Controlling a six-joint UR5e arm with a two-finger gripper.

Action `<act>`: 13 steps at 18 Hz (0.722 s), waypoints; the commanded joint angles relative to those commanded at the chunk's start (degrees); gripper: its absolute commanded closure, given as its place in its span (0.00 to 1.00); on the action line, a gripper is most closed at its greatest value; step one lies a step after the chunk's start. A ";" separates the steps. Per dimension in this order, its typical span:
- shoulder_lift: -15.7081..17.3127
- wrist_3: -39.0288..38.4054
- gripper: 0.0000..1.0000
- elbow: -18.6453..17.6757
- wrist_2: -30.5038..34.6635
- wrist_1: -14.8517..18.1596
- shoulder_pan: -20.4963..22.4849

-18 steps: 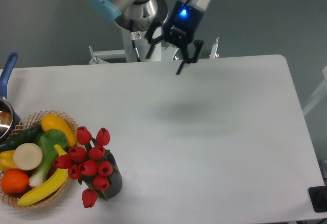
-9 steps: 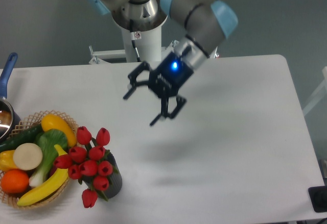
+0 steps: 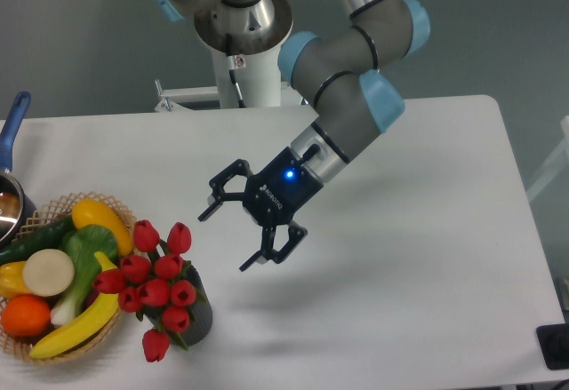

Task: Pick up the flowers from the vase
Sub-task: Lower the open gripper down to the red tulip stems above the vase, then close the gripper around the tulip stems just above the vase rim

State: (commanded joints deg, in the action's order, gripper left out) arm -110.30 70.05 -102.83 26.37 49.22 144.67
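Note:
The flowers [image 3: 158, 283], a bunch of red tulip buds with green stems, stand in the vase [image 3: 197, 315], a short dark ribbed cylinder near the table's front left. One bud hangs low over the vase's front. My gripper [image 3: 226, 240] is open and empty, its fingers pointing left and down. It hangs above the table just right of and slightly above the flowers, apart from them.
A woven basket [image 3: 53, 208] with a banana, orange, yellow pepper and greens sits left of the vase, touching the flowers. A blue-handled metal pot [image 3: 11, 196] is at the left edge. The white table [image 3: 409, 274] stretches to the right.
The arm has swung from the table's back edge down and left toward the flowers, the open gripper turning to point left. The flowers and vase have not moved.

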 joint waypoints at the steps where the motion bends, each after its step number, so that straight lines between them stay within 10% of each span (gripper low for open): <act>1: -0.44 0.00 0.00 0.26 -0.26 -0.44 -0.53; 13: -4.75 0.00 0.00 4.40 -0.62 -1.50 -4.75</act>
State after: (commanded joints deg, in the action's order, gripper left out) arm -115.05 70.05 -98.44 25.75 47.72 139.92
